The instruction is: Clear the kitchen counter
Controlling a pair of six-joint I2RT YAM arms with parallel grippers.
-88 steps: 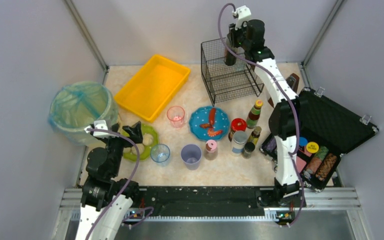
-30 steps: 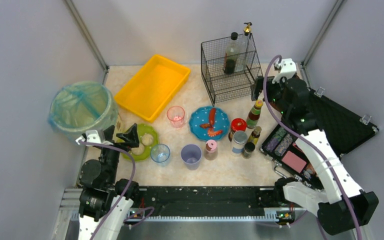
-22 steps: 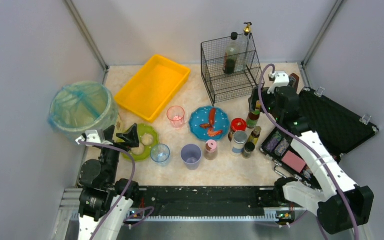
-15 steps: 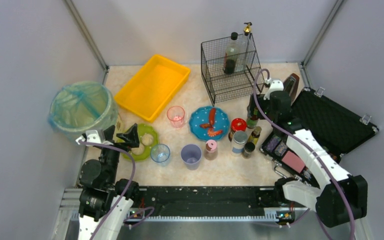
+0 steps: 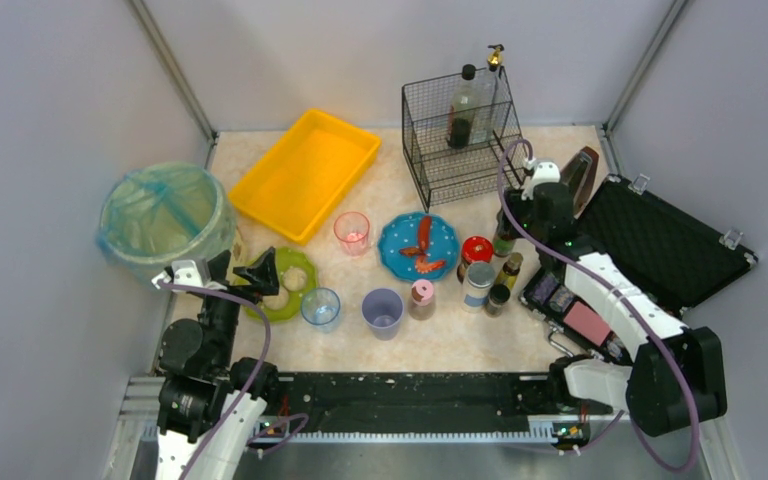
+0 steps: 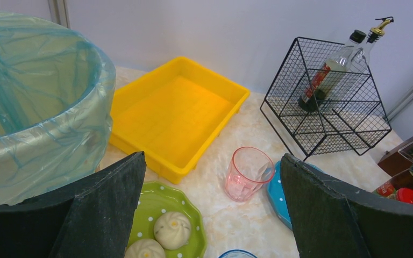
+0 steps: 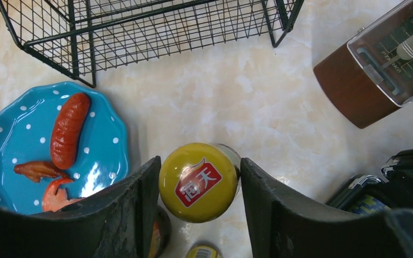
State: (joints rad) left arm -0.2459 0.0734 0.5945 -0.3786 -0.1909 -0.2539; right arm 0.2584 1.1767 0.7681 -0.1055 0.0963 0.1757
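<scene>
The beige kitchen counter (image 5: 450,345) holds dishes, cups and bottles. My right gripper (image 5: 508,212) is open, lowered over a yellow-capped sauce bottle (image 7: 199,181). Its fingers stand on either side of the cap, the left one touching or nearly so and a small gap on the right. My left gripper (image 5: 260,272) is open and empty above a green plate (image 6: 164,207) with two buns. A pink cup (image 6: 247,173) and a blue plate (image 7: 105,134) with a sausage lie ahead of it.
A yellow tray (image 5: 305,172) and a lined bin (image 5: 160,220) are at left. A wire basket (image 5: 460,150) holds two bottles at the back. An open black case (image 5: 660,250) and a brown box (image 7: 355,88) are at right. Cups, jars and small bottles (image 5: 505,275) crowd the middle.
My right arm left a dark bottle in the wire basket, swung back and came down, and its jaws now stand around the yellow-capped bottle. The left arm has barely moved.
</scene>
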